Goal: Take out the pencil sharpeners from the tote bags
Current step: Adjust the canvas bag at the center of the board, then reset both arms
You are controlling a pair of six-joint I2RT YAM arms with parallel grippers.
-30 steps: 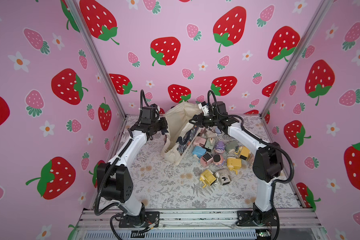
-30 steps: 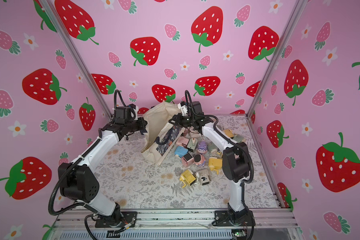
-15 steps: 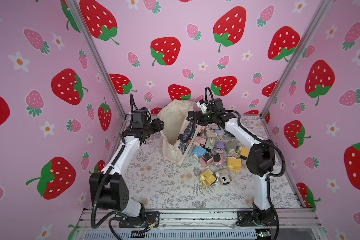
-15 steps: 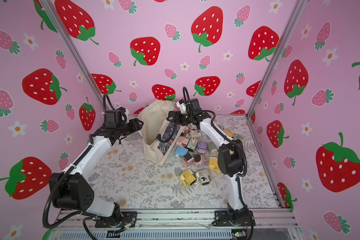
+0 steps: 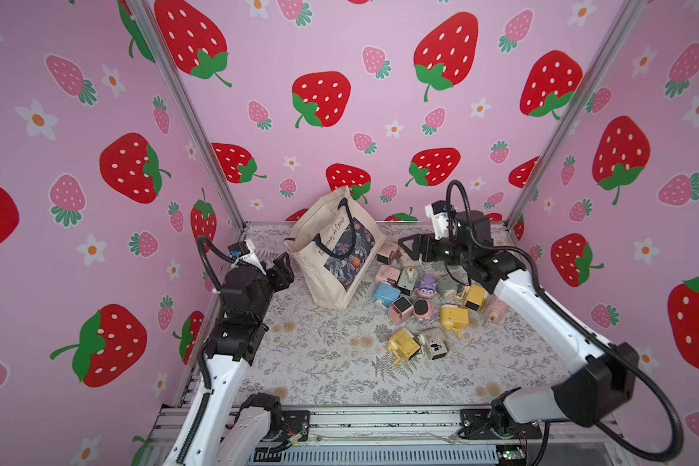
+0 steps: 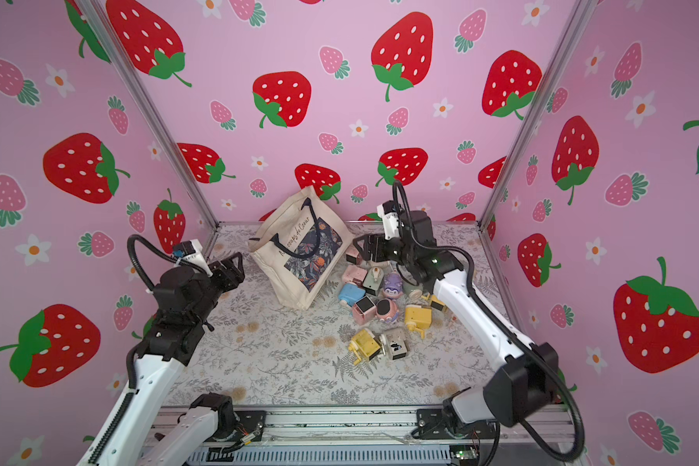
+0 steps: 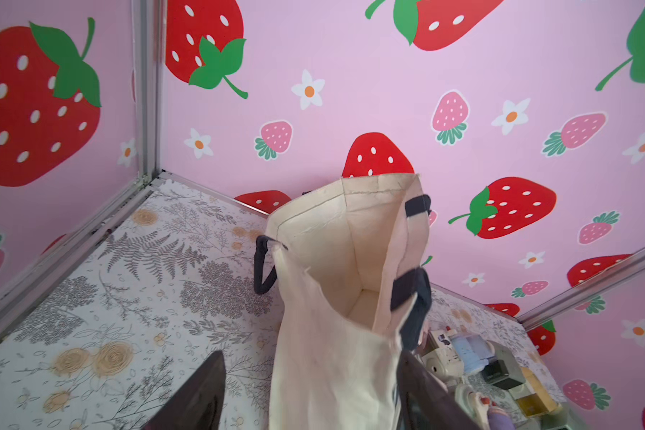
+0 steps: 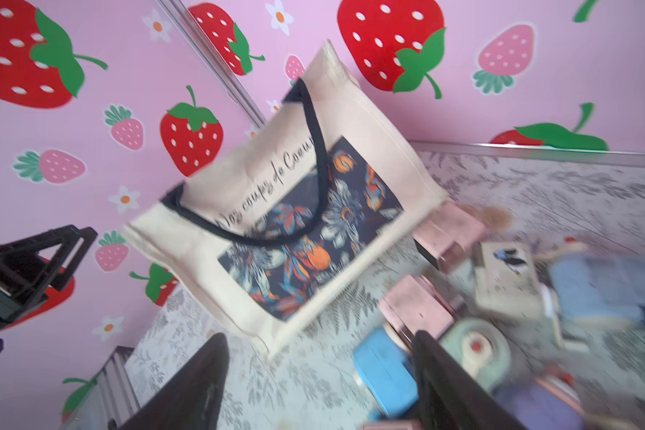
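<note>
We have just let go: a second ago both arms held the tote bag (image 5: 331,258) mouth up, and now it sits tilted on the table (image 5: 319,363), free of both. Its inside looks empty in the left wrist view, so we judge the emptying nearly done (one corner stays hidden). The pencil sharpeners (image 5: 420,298) lie heaped just beside the bag, below the right gripper (image 5: 409,248), its jaws spread. The left gripper (image 5: 284,271), also spread, hangs near the bag's other side.
</note>
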